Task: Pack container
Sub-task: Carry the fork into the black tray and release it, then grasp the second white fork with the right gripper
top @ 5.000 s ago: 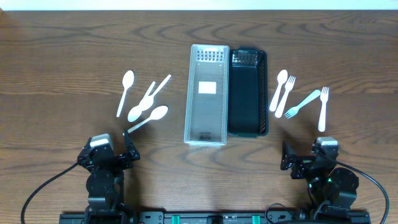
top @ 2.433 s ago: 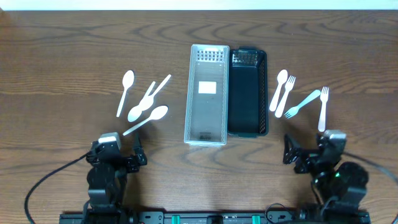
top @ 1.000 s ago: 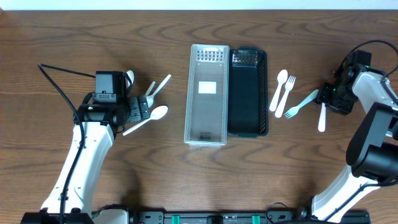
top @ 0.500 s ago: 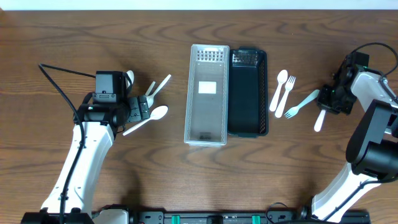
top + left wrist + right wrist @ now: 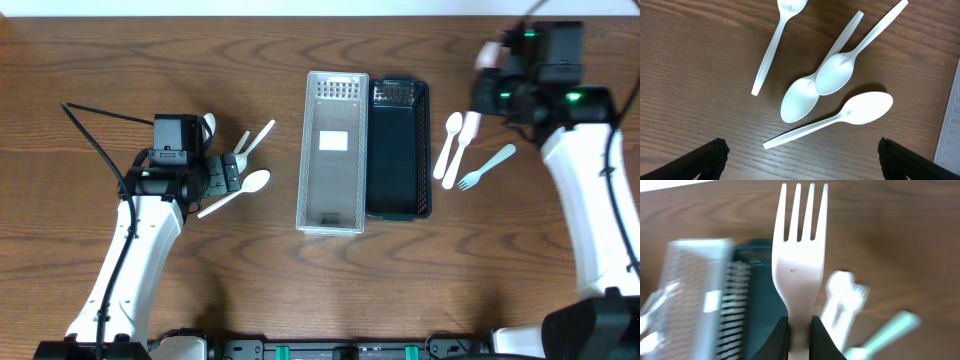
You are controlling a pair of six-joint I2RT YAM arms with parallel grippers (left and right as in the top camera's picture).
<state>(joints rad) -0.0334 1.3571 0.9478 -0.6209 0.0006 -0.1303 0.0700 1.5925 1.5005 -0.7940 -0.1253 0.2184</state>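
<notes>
A clear container (image 5: 332,152) and a dark container (image 5: 398,150) stand side by side at the table's middle. My right gripper (image 5: 487,80) hovers right of the dark container's far end. In the blurred right wrist view it (image 5: 800,335) is shut on the handle of a white fork (image 5: 799,255), tines pointing away over the dark container (image 5: 755,295). My left gripper (image 5: 228,175) is open above several white spoons (image 5: 860,110), with only its fingertips (image 5: 710,155) showing and nothing between them.
A white spoon (image 5: 447,143), a white fork (image 5: 462,147) and a light-blue fork (image 5: 487,165) lie right of the dark container. The white spoons (image 5: 203,145) lie spread out left of the clear container.
My right gripper shut on the white fork at the far right, lifted it off the table and swung left toward the containers. The left arm has moved forward over the spoons and a little lower.
</notes>
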